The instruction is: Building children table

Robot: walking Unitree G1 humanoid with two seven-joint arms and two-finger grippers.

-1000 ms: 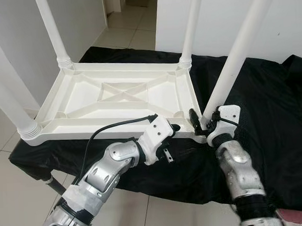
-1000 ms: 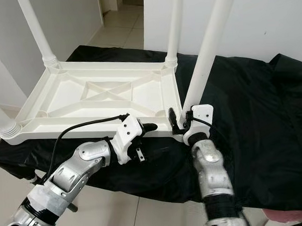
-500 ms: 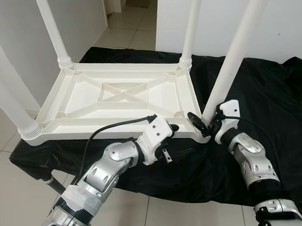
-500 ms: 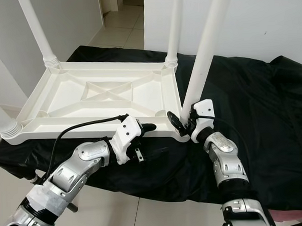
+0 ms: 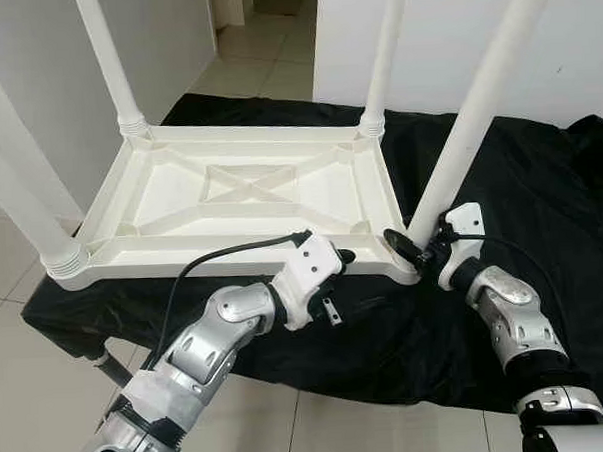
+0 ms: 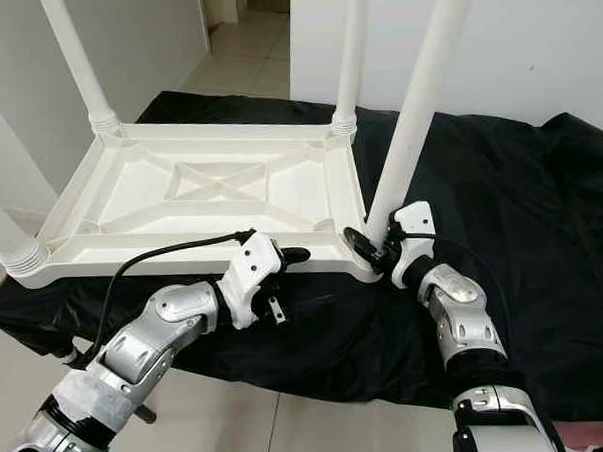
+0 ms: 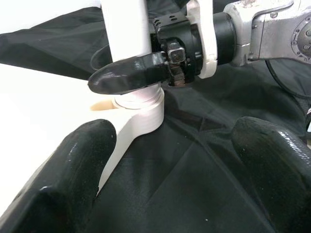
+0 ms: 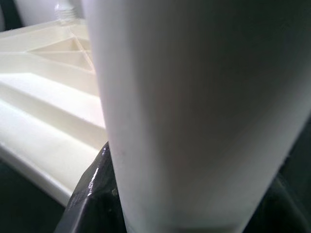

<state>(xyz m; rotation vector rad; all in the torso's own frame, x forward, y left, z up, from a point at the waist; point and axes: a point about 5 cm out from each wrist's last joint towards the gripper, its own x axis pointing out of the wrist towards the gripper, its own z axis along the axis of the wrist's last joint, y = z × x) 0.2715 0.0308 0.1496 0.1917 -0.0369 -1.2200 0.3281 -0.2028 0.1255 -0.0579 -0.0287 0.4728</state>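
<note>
A white plastic children's table (image 5: 183, 253) lies upside down on a black cloth, with its legs standing up. My right gripper (image 5: 410, 244) is shut on the base of the near right leg (image 5: 467, 129), just above its socket at the table's corner. In the left wrist view one right finger (image 7: 126, 77) crosses the front of that leg (image 7: 124, 29). The leg (image 8: 194, 111) fills the right wrist view. My left gripper (image 5: 336, 283) is open at the table's front edge, just left of that corner, holding nothing.
The black cloth (image 5: 540, 196) drapes over a low surface and hangs down at the front. A black cable (image 5: 223, 253) runs along my left forearm. Pale tiled floor (image 5: 13, 259) lies to the left. White walls and a doorway (image 5: 263, 27) are behind.
My right forearm has swung out to the right and lower, while its gripper stays at the base of the near right leg. My left gripper holds its place.
</note>
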